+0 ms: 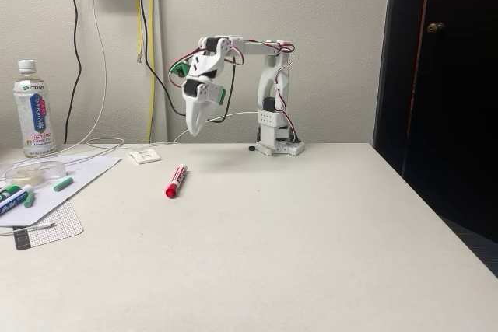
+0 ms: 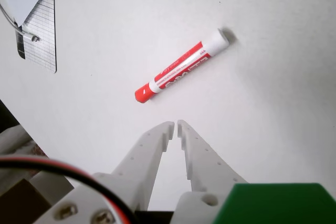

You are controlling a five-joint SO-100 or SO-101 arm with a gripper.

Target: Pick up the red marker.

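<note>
The claw point(image 1: 192, 131) hangs in the air above the bench point(image 1: 296, 239), tips pointing down, its two white fingers pressed together and pinching nothing; in the wrist view the tips point(image 2: 175, 125) meet with only a thin slit between them. The arm point(image 1: 274, 95) behind it rises from a base near the bench's far edge, about midway along it, with red and black wires looped along it.

The red marker point(image 1: 176, 180) lies flat on the bench, below the claw and toward the near edge, apart from the fingers. In the wrist view the marker point(image 2: 181, 67) lies at a slant just beyond the tips, red cap toward the claw, white end away from it.

Toward the far left corner stands a bottle point(image 1: 34, 112) with a blue label. Along the left edge lie a sheet of paper point(image 1: 78, 174), a clear round tub point(image 1: 33, 172), some green and blue pens point(image 1: 17, 196) and a small gridded card point(image 1: 58, 225). A small white square block point(image 1: 145, 156) sits near the far edge.
</note>
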